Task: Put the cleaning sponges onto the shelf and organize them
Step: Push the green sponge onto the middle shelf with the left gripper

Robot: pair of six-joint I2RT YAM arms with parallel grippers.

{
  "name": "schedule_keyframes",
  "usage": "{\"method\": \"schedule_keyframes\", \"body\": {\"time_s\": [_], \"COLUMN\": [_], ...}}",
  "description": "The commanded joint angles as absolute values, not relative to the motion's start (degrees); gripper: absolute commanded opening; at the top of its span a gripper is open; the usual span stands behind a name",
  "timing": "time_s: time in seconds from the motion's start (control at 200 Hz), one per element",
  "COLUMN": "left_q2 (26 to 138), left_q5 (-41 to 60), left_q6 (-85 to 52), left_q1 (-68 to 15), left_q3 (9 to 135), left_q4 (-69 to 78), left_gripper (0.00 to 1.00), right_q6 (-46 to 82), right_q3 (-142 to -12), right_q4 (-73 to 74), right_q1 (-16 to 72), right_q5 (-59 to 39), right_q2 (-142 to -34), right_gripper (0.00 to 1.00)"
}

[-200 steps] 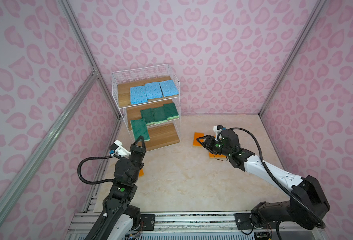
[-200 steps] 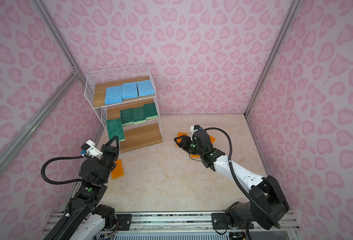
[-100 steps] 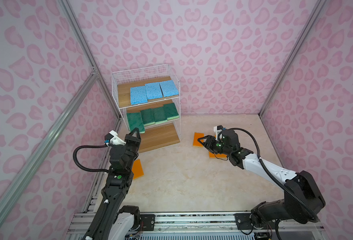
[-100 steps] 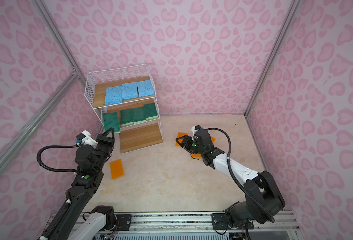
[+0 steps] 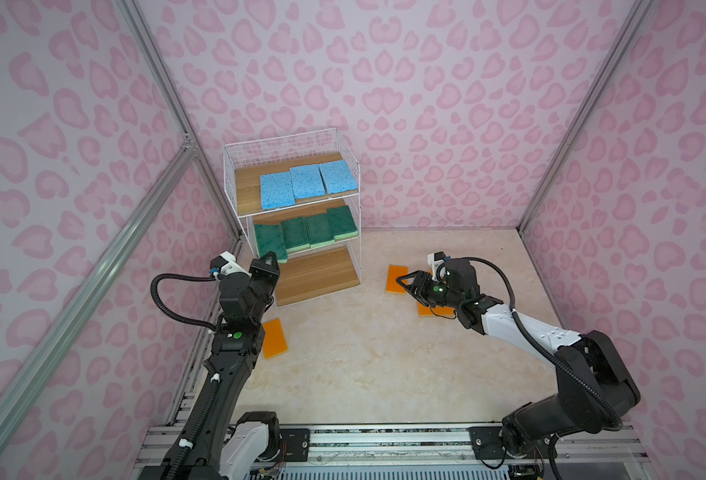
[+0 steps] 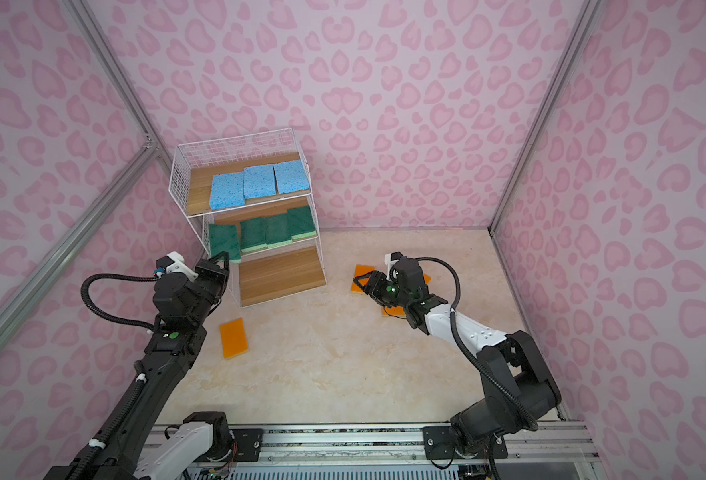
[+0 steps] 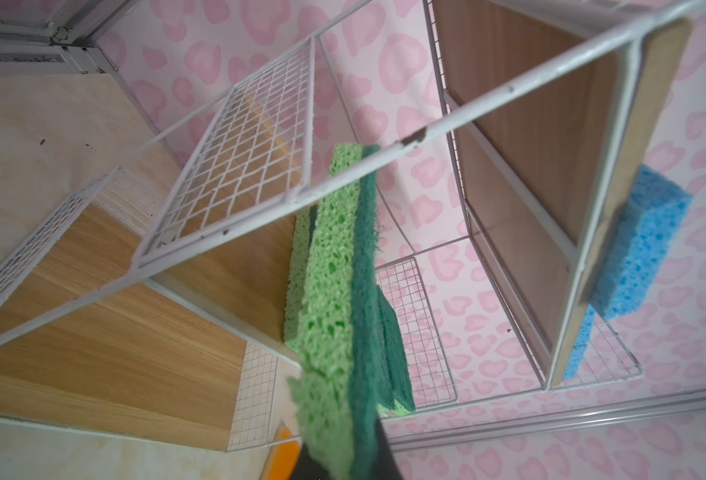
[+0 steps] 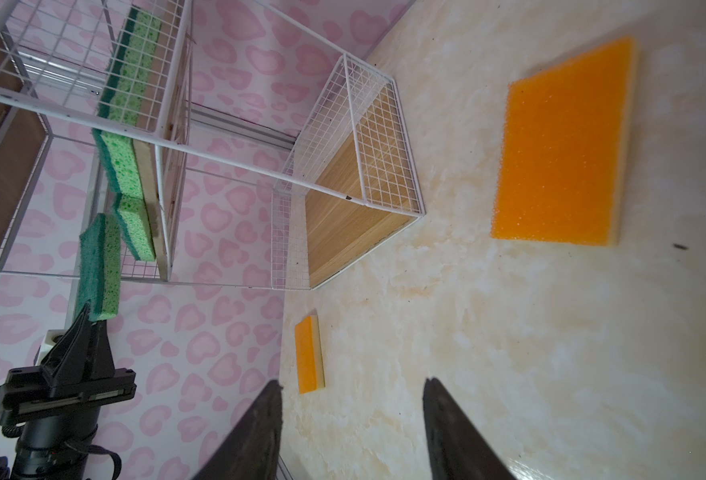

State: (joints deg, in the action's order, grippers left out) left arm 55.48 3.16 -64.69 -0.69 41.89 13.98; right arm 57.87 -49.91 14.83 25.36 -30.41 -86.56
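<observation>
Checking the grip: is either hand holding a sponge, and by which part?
The left hand pinches a dark green sponge by one short end; the right hand is open and empty.

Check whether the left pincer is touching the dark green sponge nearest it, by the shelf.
Touching. The right wrist view shows the left pincer closed on the edge of the dark green sponge, with no gap; the left wrist view shows that sponge running into its grip.
</observation>
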Motion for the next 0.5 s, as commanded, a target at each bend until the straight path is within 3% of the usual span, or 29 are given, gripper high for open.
{"method": "schedule_keyframes", "body": {"time_s": [0.0,0.495], "left_q2": [55.9,60.9], "left_q5": [1.7,2.9], "left_q6": [-63.5,-63.0], "left_q1": [-0.3,1.3], "left_q3": [42.9,44.8], "left_q4": [14.7,17.1], "left_gripper": [0.04,0.04], "right_q6": [57.8,57.7], "right_q3": [-49.5,-49.4], "right_q4": [17.2,17.7], "right_q1": [25.0,24.3], "right_q5": [-31.8,-32.7], "right_q2": [-87.4,-89.1], "right_gripper": [0.55,0.55]}}
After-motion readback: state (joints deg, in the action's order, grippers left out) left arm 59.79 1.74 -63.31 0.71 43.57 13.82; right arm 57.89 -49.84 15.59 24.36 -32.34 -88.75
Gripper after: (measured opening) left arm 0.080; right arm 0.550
